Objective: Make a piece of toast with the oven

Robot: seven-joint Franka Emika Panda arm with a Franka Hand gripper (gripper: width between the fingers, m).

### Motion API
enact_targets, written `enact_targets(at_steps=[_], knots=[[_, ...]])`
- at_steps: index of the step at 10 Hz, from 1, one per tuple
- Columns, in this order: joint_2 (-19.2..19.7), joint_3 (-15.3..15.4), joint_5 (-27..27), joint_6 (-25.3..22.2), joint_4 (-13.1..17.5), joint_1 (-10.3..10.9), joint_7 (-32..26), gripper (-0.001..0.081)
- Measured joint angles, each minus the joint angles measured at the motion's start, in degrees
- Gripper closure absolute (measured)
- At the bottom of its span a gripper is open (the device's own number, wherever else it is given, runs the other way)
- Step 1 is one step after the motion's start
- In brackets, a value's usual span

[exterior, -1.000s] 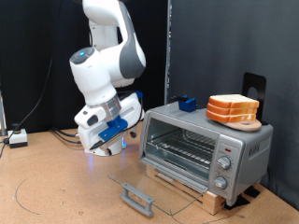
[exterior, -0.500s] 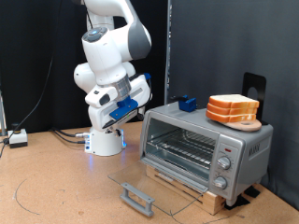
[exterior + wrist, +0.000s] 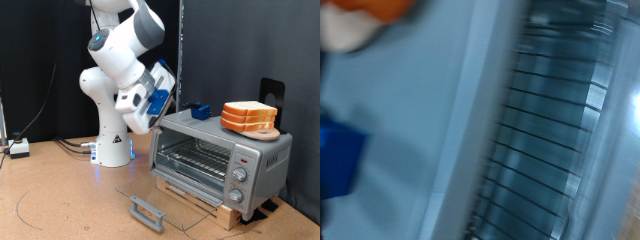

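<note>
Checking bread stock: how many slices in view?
3, stacked on a plate atop the oven, exterior view's right: top, middle, bottom. More could be hidden.

Wrist view heavily motion-blurred. Most of it filled by the oven (image 3: pixel 440 110): flat pale blue-grey top surface running diagonally across. Beside that, the open front with the wire rack (image 3: pixel 545 130), thin dark parallel bars over a grey-green interior, rack edge bright at one end. Blurred blue block (image 3: pixel 340 165) at one edge of the picture, sitting on the oven top. Orange-brown crust and pale face of a piece of toast (image 3: pixel 365 15) in one corner, cut off by the frame. Tool fingers not in the picture.
</note>
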Motion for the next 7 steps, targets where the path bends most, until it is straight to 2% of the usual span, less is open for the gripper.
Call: enact_targets(at_steps=[1,2,4,5,7], knots=[[-1.0,0.3,-0.3,-1.9,0.5,1.0,-5.2,-0.0003],[-2.4,1.4,-3.3,-2.1,0.7,1.6,-8.5,-0.0003],[-5.5,5.1,-10.5,-2.0,0.7,1.6,-8.4,-0.0003],[-5.4,4.8,-9.3,-2.2,0.7,1.6,-8.3,-0.0003],[-5.6,4.0,-6.7,-6.8,1.6,2.8,-15.5,-0.0003]])
